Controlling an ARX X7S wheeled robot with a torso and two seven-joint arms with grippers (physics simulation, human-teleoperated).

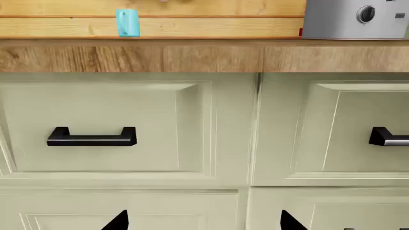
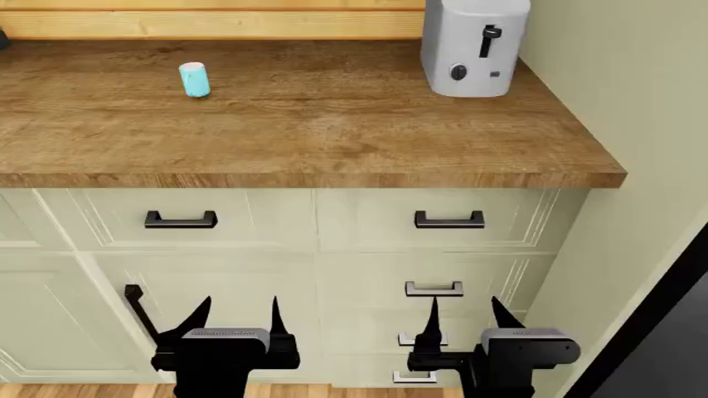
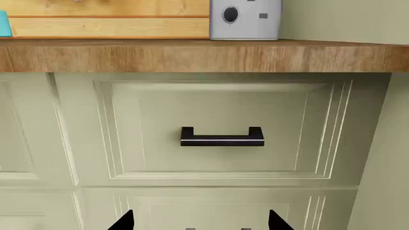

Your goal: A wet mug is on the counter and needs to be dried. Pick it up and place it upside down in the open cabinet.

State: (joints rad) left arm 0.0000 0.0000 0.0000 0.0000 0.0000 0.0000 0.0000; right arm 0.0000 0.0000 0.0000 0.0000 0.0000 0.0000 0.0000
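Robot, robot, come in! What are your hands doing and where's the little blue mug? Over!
Left gripper and right gripper open, empty, low by the drawers. Mug upright, far back on counter. Path clear; toaster off right.

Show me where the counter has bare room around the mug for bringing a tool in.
The mug stands alone on the counter: bare wood lies in front of it to the front edge and across to the toaster. Tightest is behind it, near the plank wall.
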